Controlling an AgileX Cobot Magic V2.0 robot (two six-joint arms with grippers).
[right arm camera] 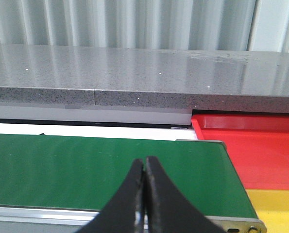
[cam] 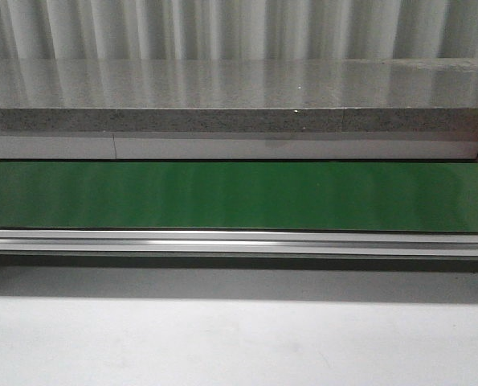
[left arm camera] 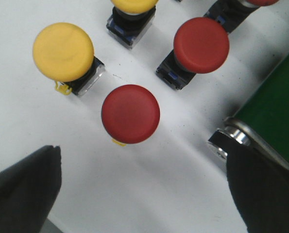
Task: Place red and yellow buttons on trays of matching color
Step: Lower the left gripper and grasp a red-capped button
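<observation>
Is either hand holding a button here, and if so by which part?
Nothing is held. The left hand is open above a red button; the right hand is shut, empty.

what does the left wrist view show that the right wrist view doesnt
Only the left wrist view shows the buttons: a nearest red button, a second red button and yellow buttons standing on a white surface, with the left gripper open above them. Of the two, only the right wrist view shows the red tray, the yellow tray, the grey stone ledge and the right gripper shut on nothing. Both show the green conveyor belt.
</observation>
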